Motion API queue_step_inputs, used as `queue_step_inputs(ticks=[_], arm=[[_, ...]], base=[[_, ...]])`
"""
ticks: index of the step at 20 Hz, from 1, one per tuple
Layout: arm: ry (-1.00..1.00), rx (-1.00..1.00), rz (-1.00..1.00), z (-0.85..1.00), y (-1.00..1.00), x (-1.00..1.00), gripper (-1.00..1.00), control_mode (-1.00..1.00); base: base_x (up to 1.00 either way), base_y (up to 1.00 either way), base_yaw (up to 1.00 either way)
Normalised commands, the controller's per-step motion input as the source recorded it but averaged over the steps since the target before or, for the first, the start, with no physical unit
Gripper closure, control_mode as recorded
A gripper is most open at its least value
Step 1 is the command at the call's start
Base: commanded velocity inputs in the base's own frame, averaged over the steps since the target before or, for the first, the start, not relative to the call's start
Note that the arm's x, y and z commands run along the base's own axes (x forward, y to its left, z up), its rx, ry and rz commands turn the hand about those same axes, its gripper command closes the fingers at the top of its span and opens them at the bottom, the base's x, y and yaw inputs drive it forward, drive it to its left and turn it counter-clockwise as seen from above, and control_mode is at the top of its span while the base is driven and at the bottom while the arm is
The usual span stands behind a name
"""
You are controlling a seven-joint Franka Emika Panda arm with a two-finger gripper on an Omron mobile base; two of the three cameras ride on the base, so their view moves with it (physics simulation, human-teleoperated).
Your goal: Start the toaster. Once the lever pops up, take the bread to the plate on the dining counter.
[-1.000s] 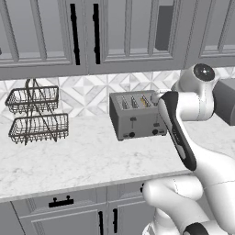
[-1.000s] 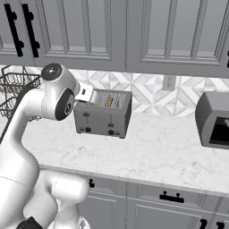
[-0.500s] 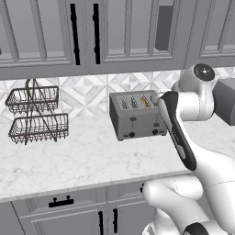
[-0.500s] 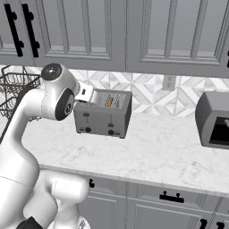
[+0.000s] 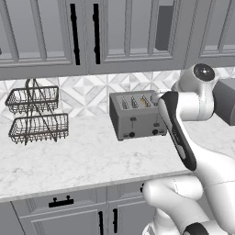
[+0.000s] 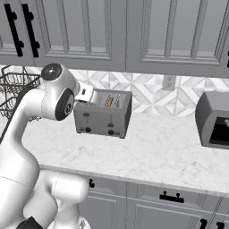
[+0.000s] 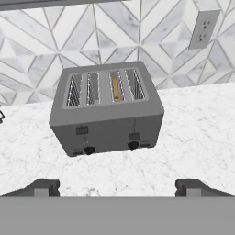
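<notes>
Presently the end effector (image 7: 117, 186), fully open and empty, faces the toaster (image 7: 106, 109); bread (image 7: 116, 89) at twelve o'clock, awaiting lever pop-up.

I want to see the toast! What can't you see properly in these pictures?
- The bread: hand view, sunk in a slot of the toaster; just its top edge shows.
- The toaster's right end: left base view, hidden by the arm.
- The dark grey appliance: right base view, cut off by the right edge.

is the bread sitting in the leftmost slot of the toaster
No, in the hand view the bread stands in the toaster's third slot from the left.
</notes>
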Motion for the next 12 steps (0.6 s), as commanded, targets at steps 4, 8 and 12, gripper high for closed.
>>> queue_step_inputs(ticks=[4,8,12], arm=[[0.0,0.0,0.0,0.0,0.0,0.0,-1.0,-1.0],[0.0,0.0,0.0,0.0,0.0,0.0,-1.0,-1.0],[0.0,0.0,0.0,0.0,0.0,0.0,-1.0,-1.0]], base=[[0.0,0.0,0.0],[0.0,0.0,0.0],[0.0,0.0,0.0]])
